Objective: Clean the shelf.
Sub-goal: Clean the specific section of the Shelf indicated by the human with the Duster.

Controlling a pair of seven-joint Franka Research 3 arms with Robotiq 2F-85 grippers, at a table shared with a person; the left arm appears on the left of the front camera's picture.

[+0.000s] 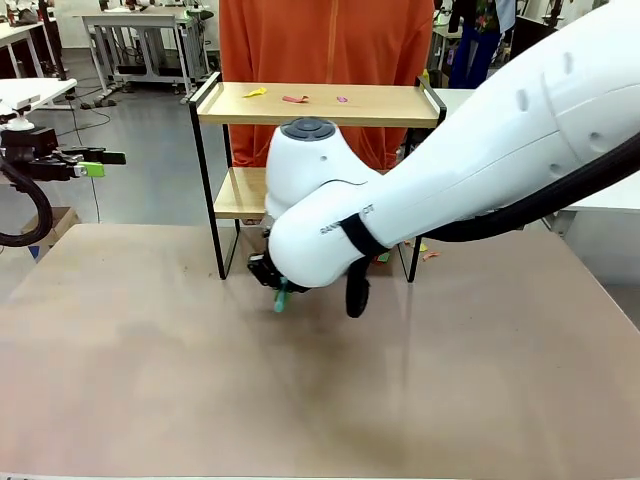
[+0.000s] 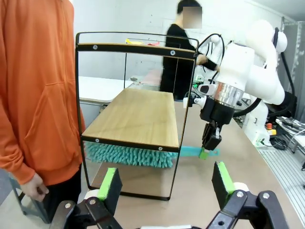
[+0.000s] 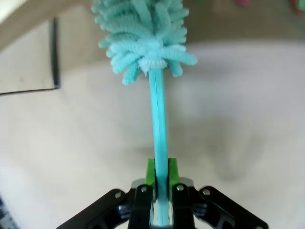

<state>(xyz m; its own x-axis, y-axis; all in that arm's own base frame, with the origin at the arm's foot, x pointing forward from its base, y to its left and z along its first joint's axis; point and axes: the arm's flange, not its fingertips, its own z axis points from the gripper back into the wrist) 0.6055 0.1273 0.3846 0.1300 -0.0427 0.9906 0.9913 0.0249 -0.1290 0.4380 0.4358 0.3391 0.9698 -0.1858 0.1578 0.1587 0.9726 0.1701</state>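
The shelf [image 1: 330, 105] stands at the table's far middle; small yellow and pink scraps [image 1: 295, 99] lie on its top board. My right arm reaches across in front of it. The right gripper [image 1: 278, 290] is shut on the teal handle [image 3: 157, 119] of a fluffy teal duster [image 3: 143, 33]. In the left wrist view the duster head [image 2: 128, 155] lies under the shelf's lower board [image 2: 133, 117], with the right gripper [image 2: 206, 151] holding the handle just outside the frame. My left gripper [image 2: 165, 179] is open and holds nothing, off the table's left side [image 1: 95, 163].
A person in an orange hoodie [image 1: 325, 40] stands right behind the shelf, one hand [image 2: 33, 188] hanging beside it. A few coloured scraps [image 1: 425, 250] lie on the brown table [image 1: 300, 400] by the shelf's right foot. White work tables [image 1: 140, 25] stand farther back.
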